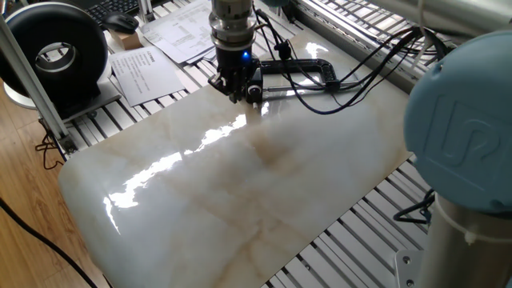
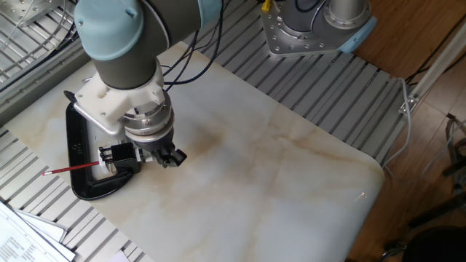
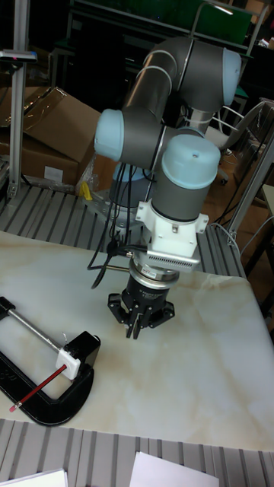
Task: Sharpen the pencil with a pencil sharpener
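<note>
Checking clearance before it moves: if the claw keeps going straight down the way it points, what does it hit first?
Probably the bare marble tabletop. The claw points straight down just above it, beside the sharpener held in the black clamp, not over it, though depth is hard to judge.

I see a pale marble slab (image 2: 277, 182) resting on the slatted metal table (image 2: 349, 80) — glossy, veined tan. At its nine o'clock edge lies a black C-clamp (image 2: 76, 156) — nothing else I can make out.

We see a red pencil (image 2: 73, 168), black clamp (image 2: 76, 156), white sharpener (image 3: 73, 363), and cream slab (image 2: 277, 175) veined tan.
</note>
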Robot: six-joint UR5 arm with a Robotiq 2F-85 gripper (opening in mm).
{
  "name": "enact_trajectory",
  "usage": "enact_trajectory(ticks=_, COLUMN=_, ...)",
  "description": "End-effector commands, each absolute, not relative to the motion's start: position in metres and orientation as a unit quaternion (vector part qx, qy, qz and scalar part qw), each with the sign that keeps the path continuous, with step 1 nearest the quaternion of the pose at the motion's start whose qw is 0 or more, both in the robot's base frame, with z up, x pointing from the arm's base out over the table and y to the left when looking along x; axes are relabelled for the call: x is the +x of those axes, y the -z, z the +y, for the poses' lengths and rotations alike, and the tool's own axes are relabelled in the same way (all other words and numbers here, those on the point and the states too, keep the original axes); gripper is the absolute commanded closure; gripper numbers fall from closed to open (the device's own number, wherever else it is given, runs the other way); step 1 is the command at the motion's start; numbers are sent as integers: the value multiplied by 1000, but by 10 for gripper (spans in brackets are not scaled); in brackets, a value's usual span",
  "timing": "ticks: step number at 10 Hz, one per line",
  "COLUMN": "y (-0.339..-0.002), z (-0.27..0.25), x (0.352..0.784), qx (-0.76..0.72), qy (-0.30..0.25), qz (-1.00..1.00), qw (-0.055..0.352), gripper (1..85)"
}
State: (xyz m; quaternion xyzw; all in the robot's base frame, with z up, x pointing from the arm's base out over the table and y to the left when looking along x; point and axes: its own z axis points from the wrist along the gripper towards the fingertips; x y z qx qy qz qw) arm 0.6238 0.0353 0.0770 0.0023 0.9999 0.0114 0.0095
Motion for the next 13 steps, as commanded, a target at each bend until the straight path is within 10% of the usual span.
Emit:
enact_trajectory(ticks=1, y=-76, z=36, x=643, qx=7, qy=-21, qz=999, qw=47, gripper=690)
enact_trajectory(ticks=3, y=-69, z=22, x=641, qx=33, qy=6, qz=999, qw=41, gripper=830)
enact_trajectory(ticks=13, y=-35, z=23, x=632, qx=95, qy=28, qz=994, qw=52, gripper=840)
